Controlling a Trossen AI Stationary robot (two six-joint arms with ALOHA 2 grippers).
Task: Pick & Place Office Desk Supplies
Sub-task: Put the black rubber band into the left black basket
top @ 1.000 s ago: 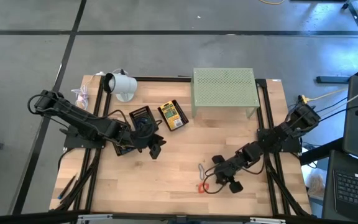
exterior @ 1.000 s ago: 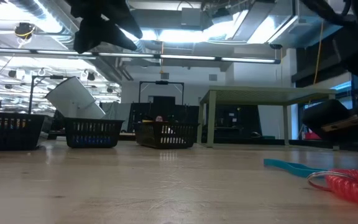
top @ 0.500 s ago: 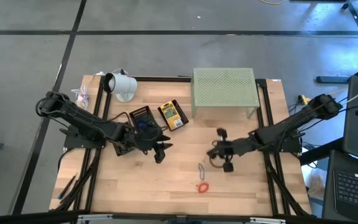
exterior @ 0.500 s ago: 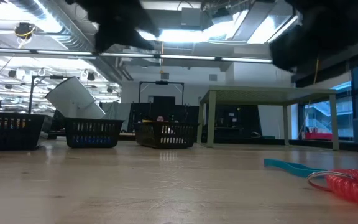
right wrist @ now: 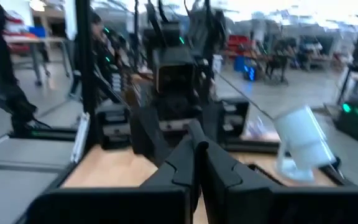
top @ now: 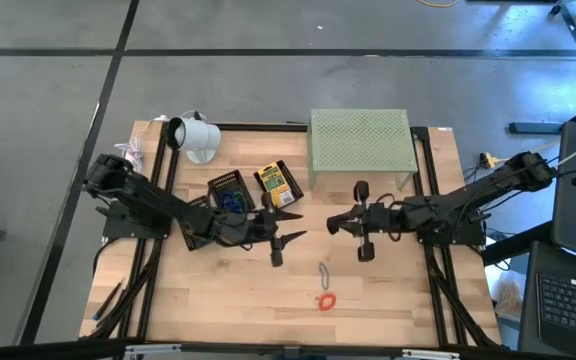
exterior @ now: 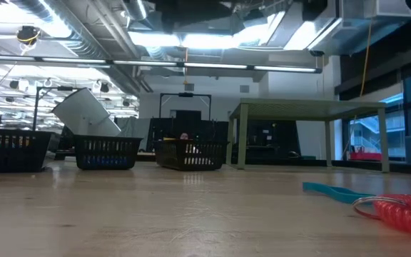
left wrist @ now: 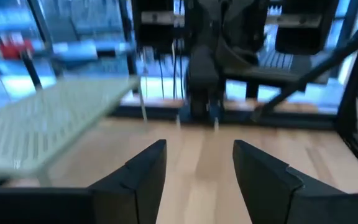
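1. Overhead, the pale wooden plank surface [top: 218,290] carries a pale green perforated stand [top: 360,145] at its far edge and a white lamp standing on its round base near the far left corner.
2. A yellow printed packet and a black tray sit side by side between lamp and stand: one flat with a bright label [top: 277,184], the other [top: 230,190] holding blue bands.
3. Near the front edge lie a coiled red rubber band [top: 326,300] and a thin metal clip [top: 324,272], close together; the low view adds a flat blue band [exterior: 334,191] beside the red coil.
4. Since a second ago, the left hand [top: 286,226] has moved from the tray toward the middle of the surface, and its dark, angular fingers [left wrist: 143,169] now stand apart, holding nothing.
5. Meanwhile the right hand [top: 333,224] has left the red band, risen toward the stand and faces the left one, fingers [right wrist: 197,155] pressed together and empty.
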